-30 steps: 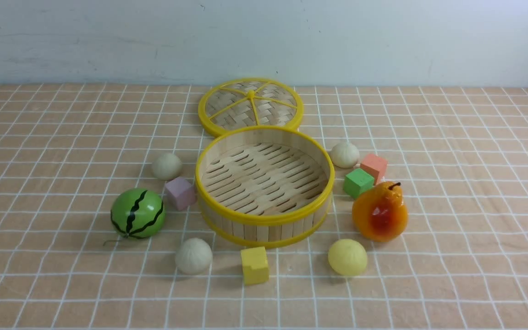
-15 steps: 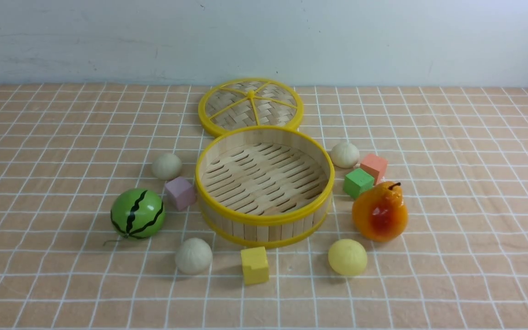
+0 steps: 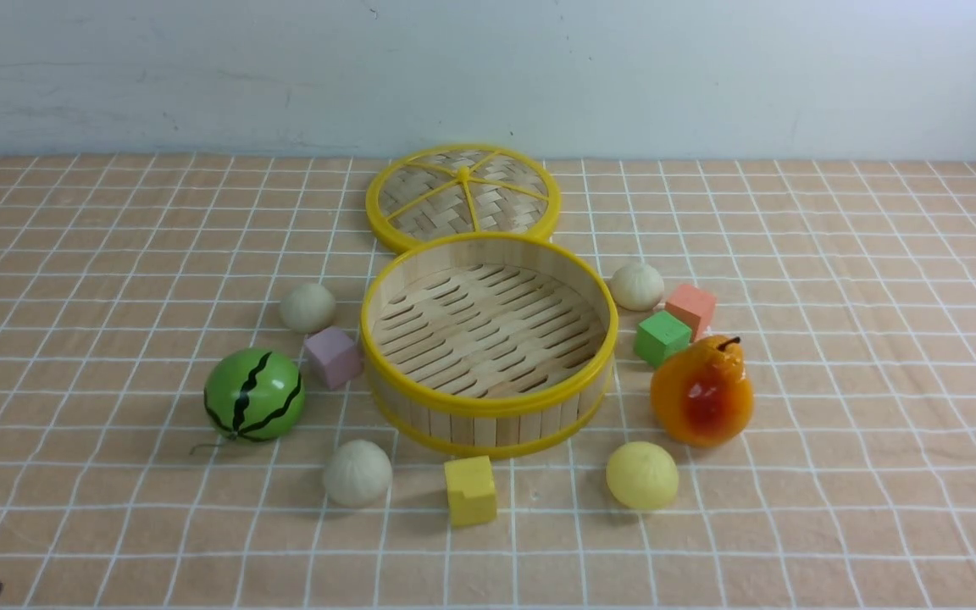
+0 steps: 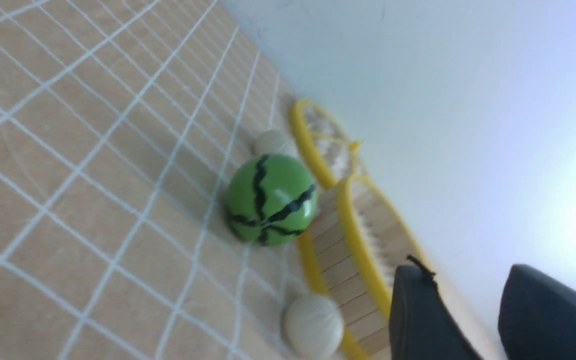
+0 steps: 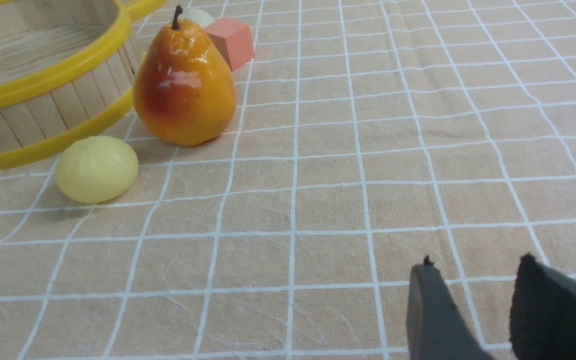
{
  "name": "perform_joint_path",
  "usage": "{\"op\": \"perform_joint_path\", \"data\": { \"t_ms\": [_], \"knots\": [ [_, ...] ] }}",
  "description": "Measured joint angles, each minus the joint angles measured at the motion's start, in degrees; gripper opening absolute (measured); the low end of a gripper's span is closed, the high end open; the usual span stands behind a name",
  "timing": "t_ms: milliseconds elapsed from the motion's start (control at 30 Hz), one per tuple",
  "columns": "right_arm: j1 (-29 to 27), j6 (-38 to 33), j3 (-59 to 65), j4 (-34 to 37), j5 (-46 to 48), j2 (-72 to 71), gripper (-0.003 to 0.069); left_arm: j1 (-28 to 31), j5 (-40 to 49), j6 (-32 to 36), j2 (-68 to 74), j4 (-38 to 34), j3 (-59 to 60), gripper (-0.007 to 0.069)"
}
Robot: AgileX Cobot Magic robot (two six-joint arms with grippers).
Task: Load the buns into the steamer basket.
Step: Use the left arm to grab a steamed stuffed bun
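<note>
The steamer basket [image 3: 488,405] stands mid-table, with nothing in it. Three off-white buns lie around it: one at its left [image 3: 307,307], one at its right rear [image 3: 637,285], one at its front left [image 3: 357,474]. The pale yellow bun [image 3: 642,475] lies at its front right and also shows in the right wrist view [image 5: 97,169]. My left gripper [image 4: 468,285] is open and empty, off the table's near left, with the front-left bun [image 4: 313,325] ahead of it. My right gripper [image 5: 475,270] is open and empty, low over the cloth, well to the right of the yellow bun.
The woven lid [image 3: 463,196] lies behind the basket. A green watermelon ball [image 3: 254,395] and a pink cube [image 3: 333,357] are to its left. An orange pear [image 3: 702,390], a green cube [image 3: 662,337] and a salmon cube [image 3: 691,308] are to its right. A yellow cube [image 3: 470,490] is in front.
A dark part of my left arm has come into the bottom left corner of the front view. Nothing on the table has moved.
</note>
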Motion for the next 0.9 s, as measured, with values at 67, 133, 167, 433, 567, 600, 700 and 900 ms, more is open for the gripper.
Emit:
{"op": "perform_joint_path", "data": {
  "t_ms": [67, 133, 167, 433, 567, 600, 700, 900],
  "knots": [
    [0.0, 0.0, 0.0, 0.0, 0.0, 0.0, 0.0241, 0.0, -2.1, -0.1, 0.0, -3.2, 0.0, 0.0238],
    [0.0, 0.0, 0.0, 0.0, 0.0, 0.0, 0.0241, 0.0, -3.7, -0.3, 0.0, -4.5, 0.0, 0.0238],
    [0.0, 0.0, 0.0, 0.0, 0.0, 0.0, 0.0241, 0.0, -4.4, -0.5, 0.0, -5.1, 0.0, 0.0235],
    [0.0, 0.0, 0.0, 0.0, 0.0, 0.0, 0.0241, 0.0, 10.0, 6.3, 5.7, -2.4, -14.6, 0.0052],
    [0.0, 0.0, 0.0, 0.0, 0.0, 0.0, 0.0241, 0.0, 31.8, 13.8, 19.1, 3.0, -28.4, -0.0001],
    [0.0, 0.0, 0.0, 0.0, 0.0, 0.0, 0.0241, 0.0, 35.8, 14.4, 23.4, 4.6, -31.3, -0.0004],
    [0.0, 0.0, 0.0, 0.0, 0.0, 0.0, 0.0241, 0.0, 46.7, 15.2, 36.4, 10.0, -38.0, -0.0007],
    [0.0, 0.0, 0.0, 0.0, 0.0, 0.0, 0.0241, -0.4, 49.6, 20.7, 55.8, 16.2, -45.5, -0.0013]
  ]
}}
